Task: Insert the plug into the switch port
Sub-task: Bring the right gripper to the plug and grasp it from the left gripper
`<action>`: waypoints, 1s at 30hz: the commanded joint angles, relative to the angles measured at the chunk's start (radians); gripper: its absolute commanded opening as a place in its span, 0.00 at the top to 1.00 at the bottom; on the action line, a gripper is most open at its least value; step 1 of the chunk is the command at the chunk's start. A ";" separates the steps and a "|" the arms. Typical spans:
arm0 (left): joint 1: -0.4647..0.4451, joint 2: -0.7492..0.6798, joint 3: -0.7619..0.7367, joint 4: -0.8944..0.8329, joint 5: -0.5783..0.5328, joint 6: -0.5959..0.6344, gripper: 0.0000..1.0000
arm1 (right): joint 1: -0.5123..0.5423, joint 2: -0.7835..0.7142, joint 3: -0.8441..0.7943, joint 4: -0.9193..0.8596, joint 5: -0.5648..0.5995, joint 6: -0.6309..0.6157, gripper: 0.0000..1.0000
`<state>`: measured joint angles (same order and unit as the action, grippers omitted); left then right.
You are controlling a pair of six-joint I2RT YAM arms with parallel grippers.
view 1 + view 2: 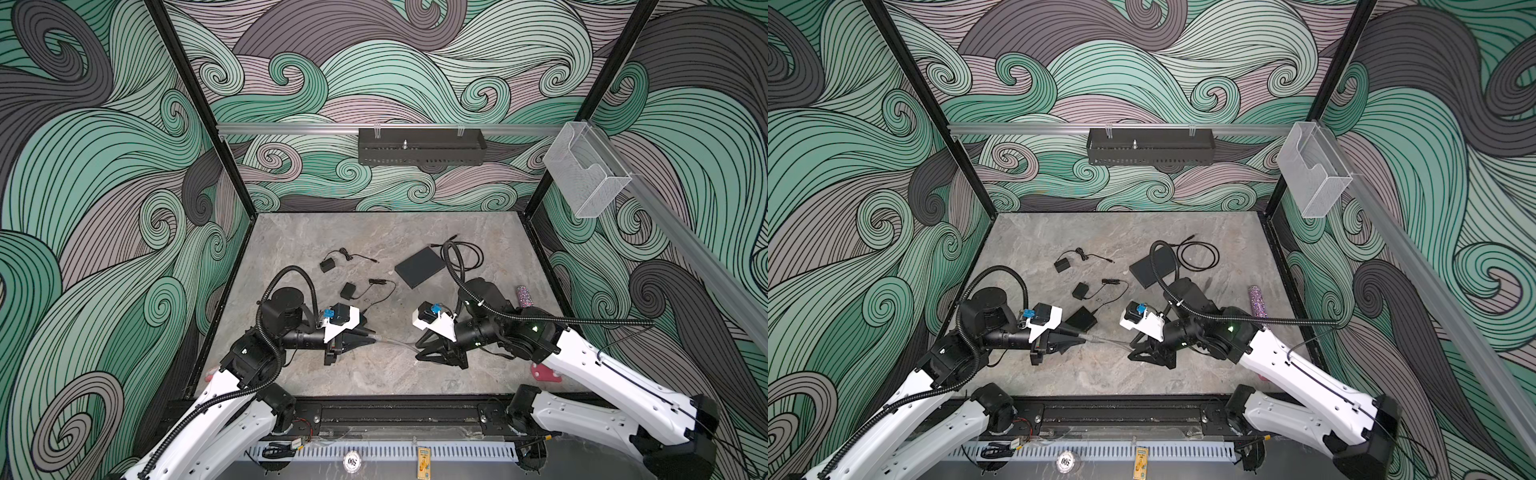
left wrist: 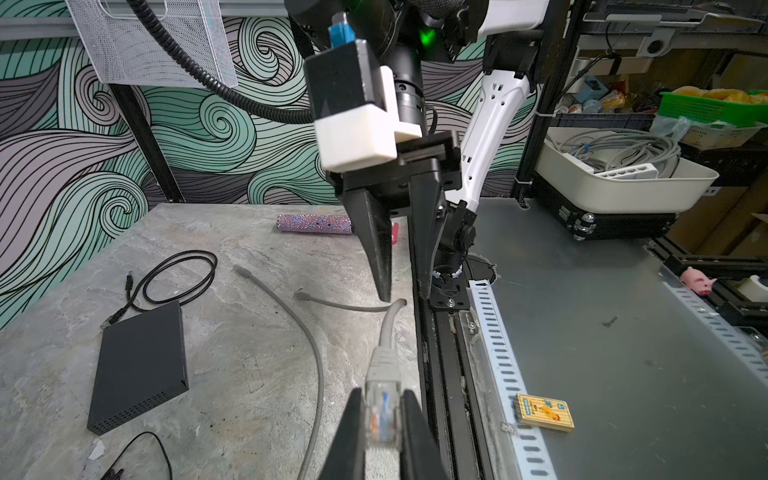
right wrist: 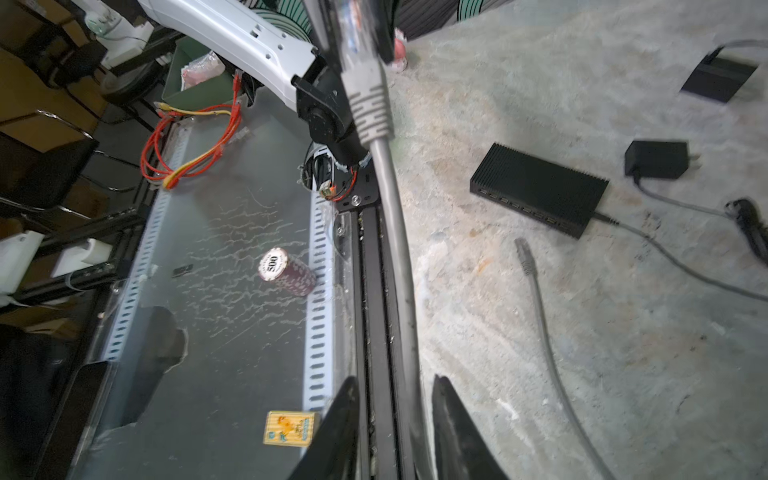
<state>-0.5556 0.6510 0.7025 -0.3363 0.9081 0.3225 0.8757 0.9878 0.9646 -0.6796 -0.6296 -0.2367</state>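
The grey marbled tabletop [image 1: 1183,232] carries all the things. The landmark is the switch box [image 3: 540,189], a narrow black brick with a ribbed top. A wider, flat dark-grey box [image 1: 417,268] lies behind the switch box and to its right in both top views, well apart from it.

The left claw [image 2: 382,397] is high above the tabletop, on the side of the switch box toward the arm bases. Its fingers are clenched on the plug [image 2: 380,419] and press it from both sides. The right claw [image 3: 395,379] is farther from the switch box, on the same side, and it faces the left claw. Its fingers stand apart, released. The grey cable [image 3: 390,216] only passes loosely between them.

This cable runs from the plug, away from the switch box, to the right claw. The plug is clear plastic with a grey boot. It is high in the air, well away from the switch box, and does not touch it.

The switch port [image 3: 525,210] is one of a row of small sockets on the long side face of the switch box. The plug is not yet in it.
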 commanded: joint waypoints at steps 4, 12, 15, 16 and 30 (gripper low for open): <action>0.002 0.006 0.039 0.001 -0.046 -0.032 0.93 | 0.023 -0.024 0.006 0.174 0.009 0.067 0.55; 0.003 0.035 0.033 0.015 -0.041 -0.075 0.93 | 0.114 0.036 -0.016 0.414 0.129 0.074 0.41; 0.002 0.035 0.030 0.022 -0.040 -0.080 0.93 | 0.135 0.084 0.005 0.430 0.143 0.065 0.43; 0.002 0.033 0.030 0.023 -0.038 -0.082 0.93 | 0.140 0.093 0.005 0.437 0.147 0.064 0.44; 0.002 0.025 0.024 0.020 -0.036 -0.077 0.93 | 0.146 0.126 0.013 0.453 0.141 0.064 0.67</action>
<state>-0.5556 0.6895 0.7029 -0.3351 0.8669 0.2504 1.0172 1.1297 0.9592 -0.2535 -0.4877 -0.1761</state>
